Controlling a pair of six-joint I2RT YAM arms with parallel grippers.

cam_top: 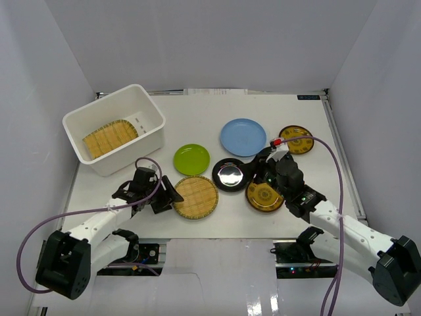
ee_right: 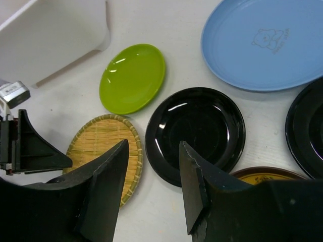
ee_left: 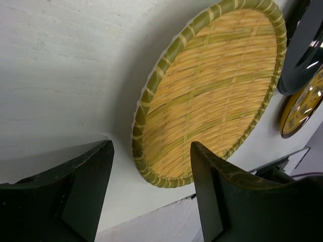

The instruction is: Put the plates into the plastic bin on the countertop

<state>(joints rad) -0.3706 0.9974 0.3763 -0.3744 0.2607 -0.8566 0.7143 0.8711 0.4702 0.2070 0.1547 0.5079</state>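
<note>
One woven plate (cam_top: 109, 137) lies flat inside white bin (cam_top: 131, 155), far-left on worktop (cam_top: 197, 118). Outside bin on worktop: second woven plate (cam_top: 195, 196), green plate (cam_top: 191, 158), blue plate (cam_top: 243, 137), black plate (cam_top: 231, 174), gold-patterned plates (cam_top: 264, 196). Left hand (ee_left: 151, 146) spread, at second woven plate's edge. Right hand (ee_right: 153, 145) spread, above black plate.

This looks like a robotics lab cell. The white bench (cam_top: 197, 118) is boxed in by plain white walls (cam_top: 197, 39) on its left, right and far sides, like a test enclosure. Two white robot arms, the left arm (cam_top: 99, 224) and the right arm (cam_top: 342, 224), are bolted at the near edge. Purple cables (cam_top: 340, 197) loop off them, and exposed electronics (cam_top: 141, 253) with small lit lights sit by their bases.
</note>
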